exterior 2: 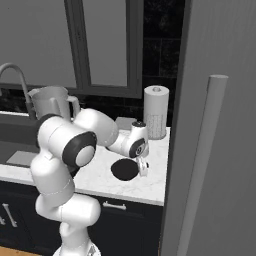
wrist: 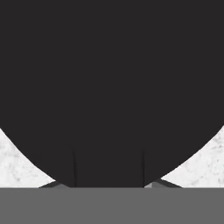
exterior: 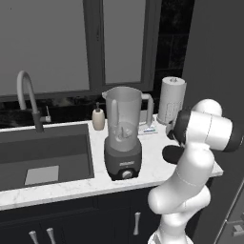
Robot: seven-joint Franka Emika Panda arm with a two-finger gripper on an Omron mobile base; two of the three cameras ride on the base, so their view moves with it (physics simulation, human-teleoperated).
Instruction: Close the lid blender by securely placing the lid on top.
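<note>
Your gripper (exterior 2: 142, 167) is down at the counter (exterior: 152, 167) to the right of the blender (exterior: 124, 136), fingers pinched on the lid (exterior 2: 125, 169), which is held tilted above the marble by the counter's front edge. The blender jar stands open-topped; the mark on its base is too small to read

The white arm (exterior 2: 65, 150) bends low and forward, its pincer (exterior 2: 141, 169) pointing down, jaws closed.
</note>
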